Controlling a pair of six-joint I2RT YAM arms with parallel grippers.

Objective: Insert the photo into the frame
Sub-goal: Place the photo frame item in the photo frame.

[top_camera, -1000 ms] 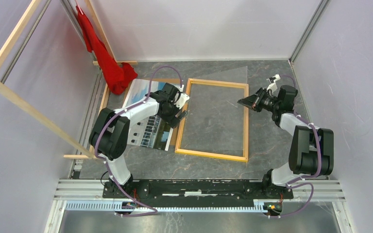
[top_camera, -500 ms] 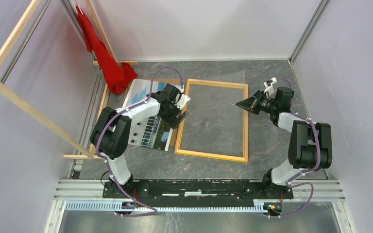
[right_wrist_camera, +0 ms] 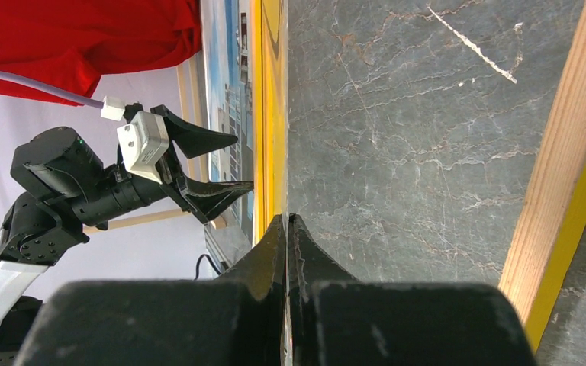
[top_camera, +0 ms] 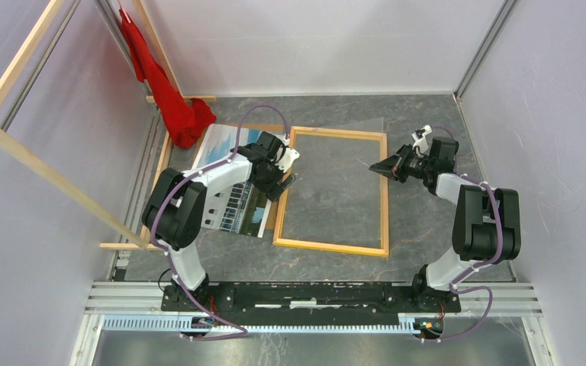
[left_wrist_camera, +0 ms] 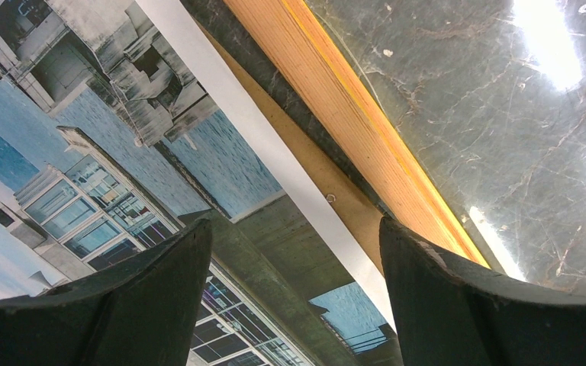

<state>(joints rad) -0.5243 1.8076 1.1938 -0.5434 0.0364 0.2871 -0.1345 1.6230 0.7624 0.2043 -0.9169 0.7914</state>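
- Your right tool, pinched shut, has lowered a little over the thin yellow-and-wood rectangular frame.
- Your left tool, jaws wide, hovers over the right edge of the large paper building photo, which lies lengthwise just left of the frame.

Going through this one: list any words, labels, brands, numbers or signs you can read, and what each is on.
None can be read in any view.
The photo: only a building and sky; small marks in one window are too blurred to read.
The frame, the clear sheet, the red cloth: no labels or signs visible.
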